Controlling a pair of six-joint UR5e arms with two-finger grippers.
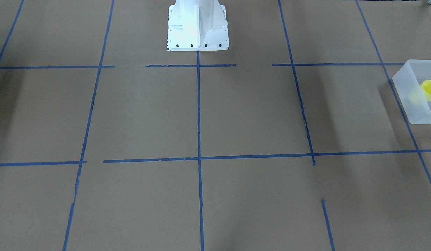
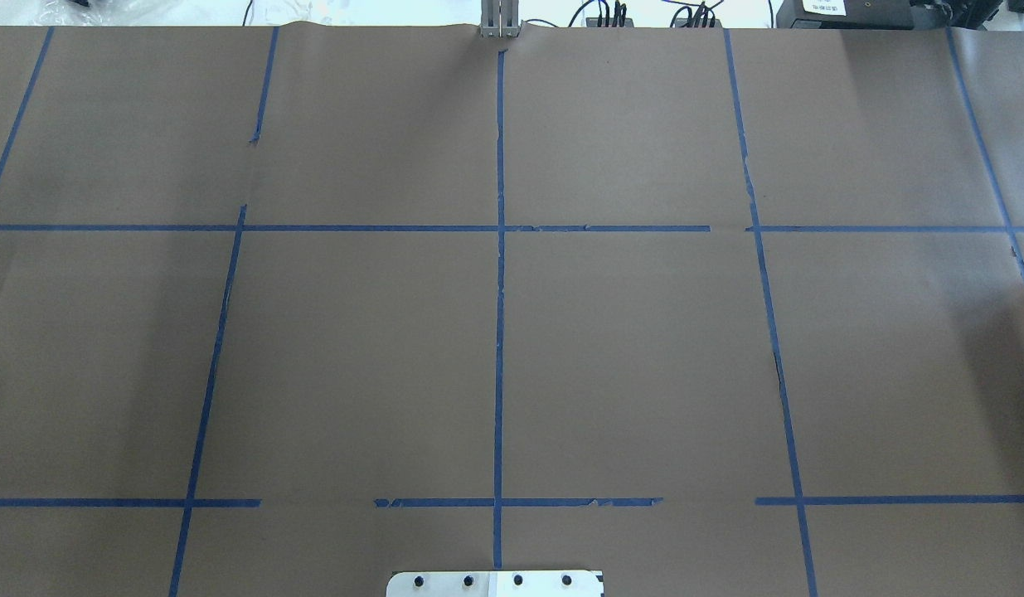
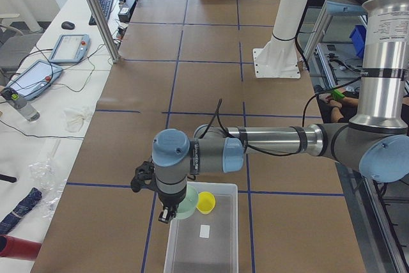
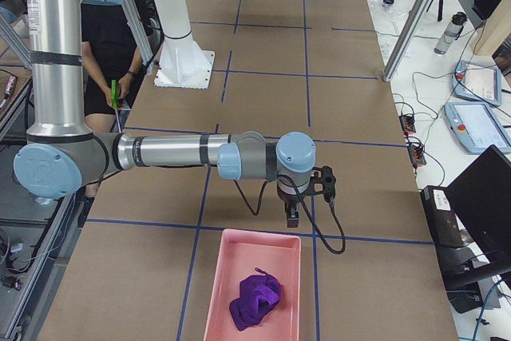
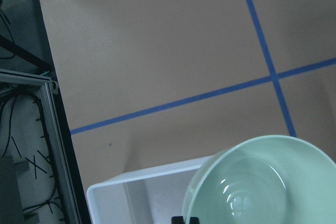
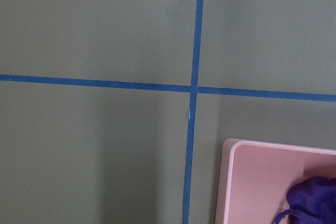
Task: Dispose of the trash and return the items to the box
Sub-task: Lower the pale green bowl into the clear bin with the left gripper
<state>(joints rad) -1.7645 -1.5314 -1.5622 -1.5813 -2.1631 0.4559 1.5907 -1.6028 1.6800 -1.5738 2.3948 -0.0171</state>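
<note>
Box [image 3: 223, 254], one: translucent, at the table's [image 2: 628, 348] left end, with one yellow cup [image 3: 206, 202] inside, near its inner end wall. Bowl [image 5: 262, 182], one, mint-green: tilted over the box's corner rim, left gripper [image 3: 165, 216] clenched on its edge. Mid-table: brown paper, blue tape grid, one white base [image 1: 198, 26] at the rear edge. Right end: one pink tray [image 4: 263, 253] holding one purple cloth [image 4: 255, 301]. Right gripper [image 4: 292, 217] hovers just beyond the tray's rim; whether it is clenched or released cannot be told.

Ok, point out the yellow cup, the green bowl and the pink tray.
yellow cup [image 3: 206, 202]: exterior left view, on its open inside.
green bowl [image 5: 262, 182]: left wrist view, on its inner wall.
pink tray [image 4: 254, 249]: exterior right view, on its bare floor.
</note>
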